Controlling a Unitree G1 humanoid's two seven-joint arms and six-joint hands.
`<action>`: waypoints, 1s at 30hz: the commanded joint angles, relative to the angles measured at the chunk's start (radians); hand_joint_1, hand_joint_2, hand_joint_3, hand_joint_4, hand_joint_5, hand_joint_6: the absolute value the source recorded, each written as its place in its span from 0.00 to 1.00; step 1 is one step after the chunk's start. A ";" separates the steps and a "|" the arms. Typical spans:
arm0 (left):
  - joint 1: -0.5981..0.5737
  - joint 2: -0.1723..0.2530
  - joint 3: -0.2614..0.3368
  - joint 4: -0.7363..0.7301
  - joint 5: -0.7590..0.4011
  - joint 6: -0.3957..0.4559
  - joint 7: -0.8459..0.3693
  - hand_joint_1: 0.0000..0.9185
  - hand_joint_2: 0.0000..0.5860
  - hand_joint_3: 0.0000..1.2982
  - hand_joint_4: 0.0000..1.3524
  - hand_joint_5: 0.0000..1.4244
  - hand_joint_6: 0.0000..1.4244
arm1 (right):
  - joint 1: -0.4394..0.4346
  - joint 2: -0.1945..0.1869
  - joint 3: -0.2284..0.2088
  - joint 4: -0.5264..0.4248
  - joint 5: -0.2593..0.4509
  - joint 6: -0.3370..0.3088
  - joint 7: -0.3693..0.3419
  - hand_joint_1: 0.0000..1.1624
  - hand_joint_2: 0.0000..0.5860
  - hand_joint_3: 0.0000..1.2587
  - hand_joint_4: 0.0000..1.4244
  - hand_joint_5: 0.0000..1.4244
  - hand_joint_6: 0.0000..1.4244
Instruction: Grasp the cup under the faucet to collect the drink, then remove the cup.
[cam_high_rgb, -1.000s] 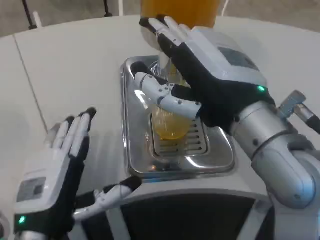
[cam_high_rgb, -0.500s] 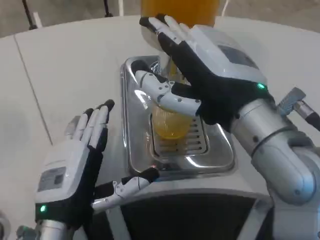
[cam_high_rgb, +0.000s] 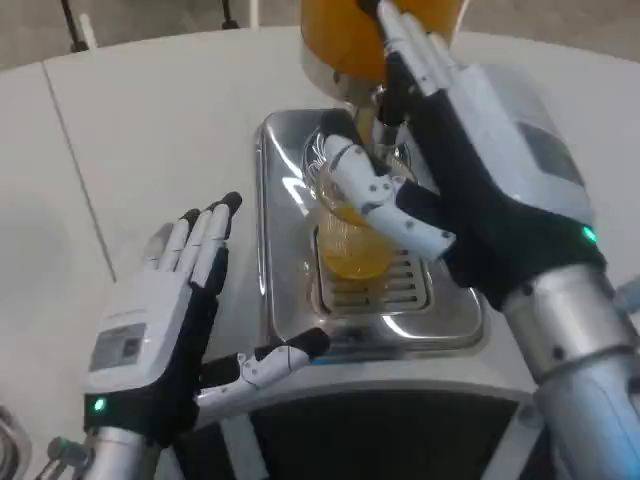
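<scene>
Head view puts the cup (cam_high_rgb: 352, 240) at the middle of things: a clear ribbed cup with orange drink in it, standing on the slotted grate of the shiny metal drip tray (cam_high_rgb: 290, 300), right below the orange tank (cam_high_rgb: 345, 35) of the dispenser. My right hand (cam_high_rgb: 470, 170) is open above the cup, by the dispenser's tap; the thumb passes above the cup and hides part of it without touching it, while my long fingers (cam_high_rgb: 405, 45) reach up toward the tank. So I do not have hold of the cup. My left hand (cam_high_rgb: 160, 330) hovers left of the drip tray, well apart from the cup, palm turned toward it, fingers straight and spread, with nothing in it; its thumb points toward the tray's front left corner, just short of the rim. Tray and dispenser stand on the white table (cam_high_rgb: 150, 130).
</scene>
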 joint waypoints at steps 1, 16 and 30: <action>0.011 -0.004 -0.014 0.007 0.003 0.003 0.003 0.16 0.09 0.00 0.00 0.00 0.00 | 0.091 0.080 -0.034 -0.045 0.006 -0.027 -0.100 0.25 0.91 0.00 0.00 0.00 0.00; -0.057 -0.041 -0.053 0.073 0.003 0.011 0.012 0.13 0.10 0.00 0.00 0.00 0.00 | 0.424 -0.009 -0.178 -0.287 -0.194 -0.346 0.188 0.55 0.67 0.00 0.00 0.00 0.00; -0.165 -0.084 -0.100 0.193 0.008 0.009 0.034 0.09 0.05 0.00 0.00 0.00 0.00 | 0.734 0.085 -0.452 -0.287 -0.088 -0.718 0.165 0.55 0.64 0.00 0.00 0.00 0.00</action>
